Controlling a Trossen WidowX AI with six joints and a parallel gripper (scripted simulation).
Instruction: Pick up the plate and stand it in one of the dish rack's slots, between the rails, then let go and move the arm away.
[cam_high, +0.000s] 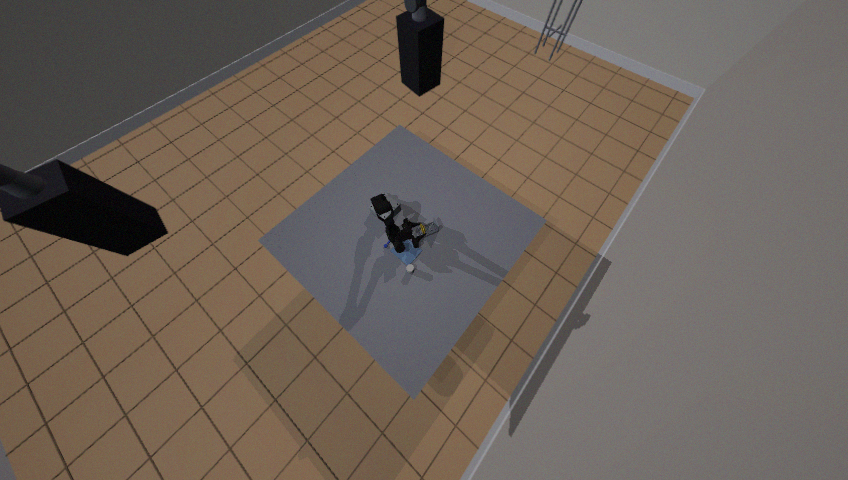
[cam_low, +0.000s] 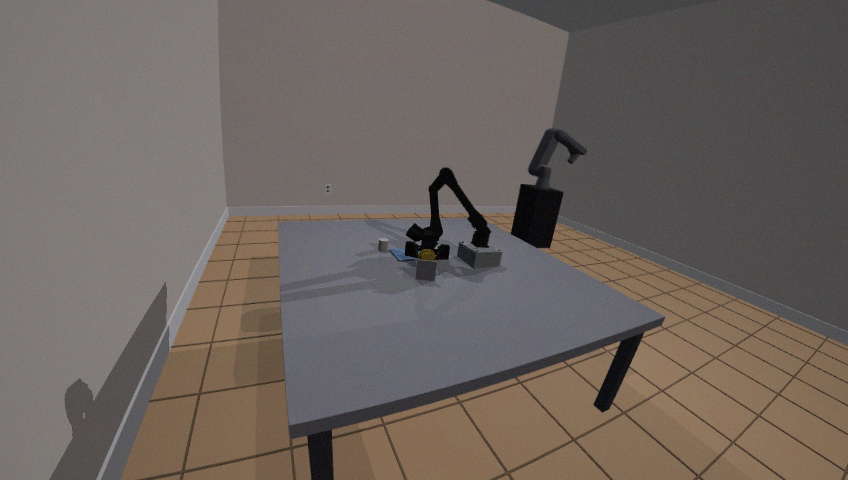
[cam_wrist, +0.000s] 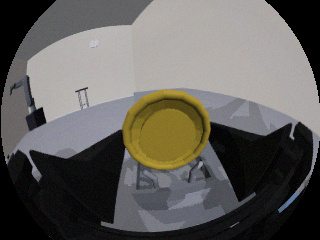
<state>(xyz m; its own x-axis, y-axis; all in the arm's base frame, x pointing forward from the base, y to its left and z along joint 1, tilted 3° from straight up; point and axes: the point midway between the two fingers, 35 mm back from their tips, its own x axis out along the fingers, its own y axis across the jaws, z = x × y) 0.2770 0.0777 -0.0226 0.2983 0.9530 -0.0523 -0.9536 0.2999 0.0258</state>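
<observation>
The yellow plate (cam_high: 423, 228) (cam_low: 426, 255) (cam_wrist: 167, 131) stands roughly upright, its back towards the exterior camera. My gripper (cam_high: 418, 230) (cam_low: 426, 252) (cam_wrist: 167, 131) is shut on the plate, one dark finger at each side of it. The grey dish rack (cam_high: 434, 227) (cam_low: 426, 271) (cam_wrist: 172, 198) lies below and just beyond the plate in the wrist view, with bent rails showing under the plate's lower rim. The plate hides part of the rack. Whether its lower edge is between the rails or touches them cannot be told.
A blue flat piece (cam_high: 409, 255) (cam_low: 401, 255) lies beside the gripper. A white cup (cam_high: 410, 268) (cam_low: 383, 244) stands past it. A small blue object (cam_high: 386, 245) lies near the arm. A grey box (cam_low: 487, 256) is at the arm's base, on the grey table (cam_high: 404, 344) (cam_low: 452, 350).
</observation>
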